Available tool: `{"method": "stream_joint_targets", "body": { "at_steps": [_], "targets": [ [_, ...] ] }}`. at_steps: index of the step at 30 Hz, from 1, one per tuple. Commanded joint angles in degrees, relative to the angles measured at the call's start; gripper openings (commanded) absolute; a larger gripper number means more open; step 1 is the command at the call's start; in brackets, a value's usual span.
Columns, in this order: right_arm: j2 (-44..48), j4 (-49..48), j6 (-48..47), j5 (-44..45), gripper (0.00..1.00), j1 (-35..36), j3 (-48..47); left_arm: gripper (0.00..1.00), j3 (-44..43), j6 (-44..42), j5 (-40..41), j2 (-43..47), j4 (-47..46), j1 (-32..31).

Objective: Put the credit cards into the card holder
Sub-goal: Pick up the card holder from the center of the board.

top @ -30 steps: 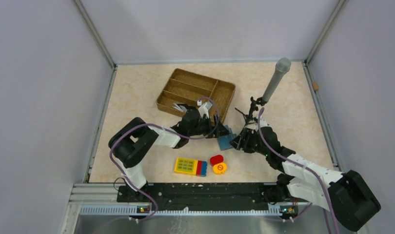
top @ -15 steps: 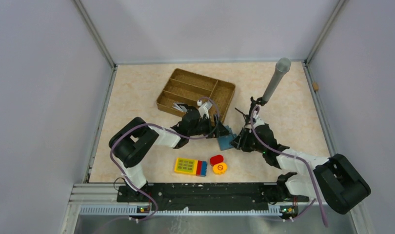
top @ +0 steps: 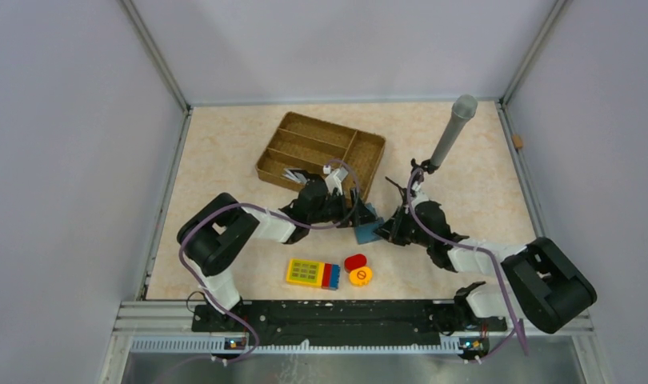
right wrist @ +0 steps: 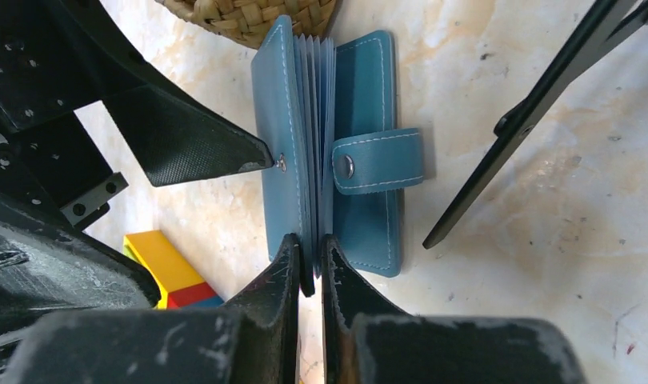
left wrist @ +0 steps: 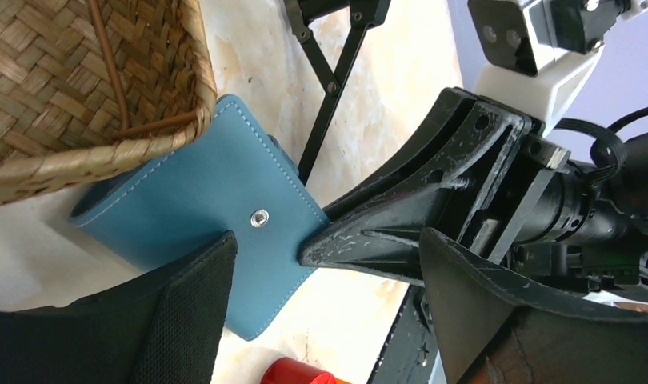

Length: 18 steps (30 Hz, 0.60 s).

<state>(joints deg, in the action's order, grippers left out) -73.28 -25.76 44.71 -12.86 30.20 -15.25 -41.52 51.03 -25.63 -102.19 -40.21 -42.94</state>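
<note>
Right wrist view first: where did the card holder [right wrist: 361, 144] sit?

— It lay open on the tabletop [right wrist: 505, 240], touching the wicker tray [right wrist: 249, 20], pocket leaves fanned between its covers. My right end effector [right wrist: 311, 276] was drawn nearly shut at the leaves' near edge; whether a card sat between its fingers, I couldn't tell. My left end effector [left wrist: 325, 264] stood wide open, one fingertip against the cover by the snap stud.

— And doing it well?

— I judged: brace that cover, feed straight along one pocket, never skewed.
</note>
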Motion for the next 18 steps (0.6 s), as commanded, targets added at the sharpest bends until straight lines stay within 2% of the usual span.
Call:
{"method": "stream_joint_targets", "body": {
  "at_steps": [1, 6, 11, 15, 18],
  "targets": [
    [1.53, -1.53, 3.11, 0.87, 0.00, -0.42, -0.19, 0.85, 1.37, -3.36, 1.52, 6.01, 2.56, 0.22],
    [8.94, -0.39, 6.07, 0.48, 0.00, -0.47, 2.30, 0.88, 3.86, -6.62, 4.14, 16.51, 11.14, 0.18],
    [20.30, 3.00, 7.96, -1.16, 0.00, -0.49, 3.74, 0.91, 4.79, -6.90, 7.09, 26.44, 20.56, 0.22],
    [29.42, 8.59, 7.99, -1.42, 0.00, -0.42, 3.20, 0.94, 6.06, -3.65, 7.37, 32.06, 23.48, 0.51],
    [34.05, 7.76, 8.14, -3.78, 0.00, -0.48, 2.90, 0.96, 6.26, -1.75, 6.85, 35.37, 23.00, 0.62]
  ]
}}
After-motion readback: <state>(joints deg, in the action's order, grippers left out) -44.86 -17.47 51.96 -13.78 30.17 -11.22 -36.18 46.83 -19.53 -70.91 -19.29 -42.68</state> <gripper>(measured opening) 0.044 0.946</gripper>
